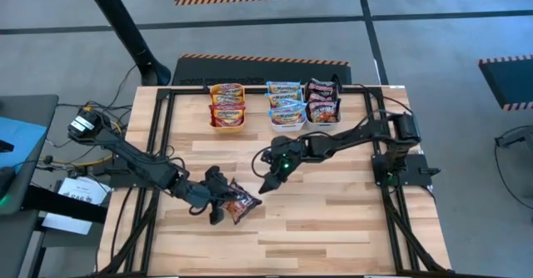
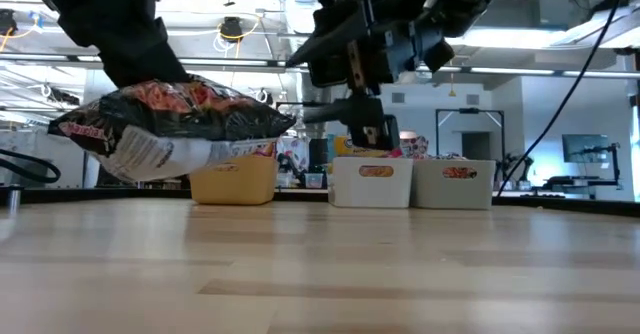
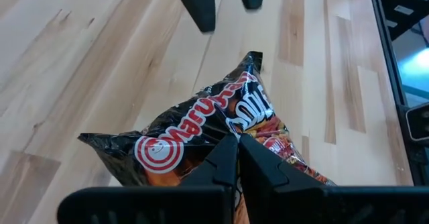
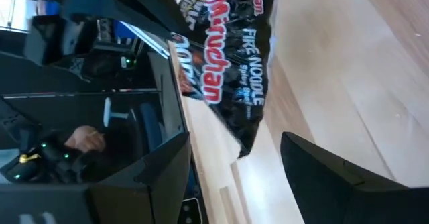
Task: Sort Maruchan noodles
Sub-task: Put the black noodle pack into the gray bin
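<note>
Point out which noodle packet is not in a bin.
The dark maroon packet, pinched in the left gripper and lifted off the table; every other packet sits in the bins at the far edge.

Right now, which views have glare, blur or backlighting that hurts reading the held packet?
Low view: bright ceiling lights backlight the dark packet, arms nearly silhouetted. Left wrist view: left tool shut on it, print legible. Right wrist view: foreground fingers blurred, the lettering still readable.

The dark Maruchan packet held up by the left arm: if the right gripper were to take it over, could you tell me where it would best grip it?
Probably the free edge of the dark packet that points toward the right gripper, approached level from that side. The left gripper pinches the opposite edge, and the low view shows the packet flat and lifted off the table, leaving that thin crinkly edge exposed. The right gripper's fingers already stand open.
</note>
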Controlling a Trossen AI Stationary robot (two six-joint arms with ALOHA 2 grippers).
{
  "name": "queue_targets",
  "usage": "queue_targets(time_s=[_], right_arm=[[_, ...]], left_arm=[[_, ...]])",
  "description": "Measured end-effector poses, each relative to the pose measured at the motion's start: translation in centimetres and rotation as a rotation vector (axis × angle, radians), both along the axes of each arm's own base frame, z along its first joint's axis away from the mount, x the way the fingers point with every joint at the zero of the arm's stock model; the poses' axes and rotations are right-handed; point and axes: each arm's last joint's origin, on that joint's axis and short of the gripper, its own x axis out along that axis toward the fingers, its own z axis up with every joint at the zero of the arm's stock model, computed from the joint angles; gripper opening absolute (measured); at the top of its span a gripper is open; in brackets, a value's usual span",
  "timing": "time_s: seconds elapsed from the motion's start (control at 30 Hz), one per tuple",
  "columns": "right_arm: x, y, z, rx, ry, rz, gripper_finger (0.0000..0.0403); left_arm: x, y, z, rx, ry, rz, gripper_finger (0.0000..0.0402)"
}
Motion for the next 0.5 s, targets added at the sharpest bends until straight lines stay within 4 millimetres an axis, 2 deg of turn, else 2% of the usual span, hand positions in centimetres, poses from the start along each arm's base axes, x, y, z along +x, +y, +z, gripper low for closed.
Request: queue_targets(time_s=[0.5], right_arm=[[0.3,-0.11,0.18,-0.016,-0.025,-0.064,0.0257]], left_arm=[[0.29,0.2,0.38,-0.004,-0.055,0.064,0.0]])
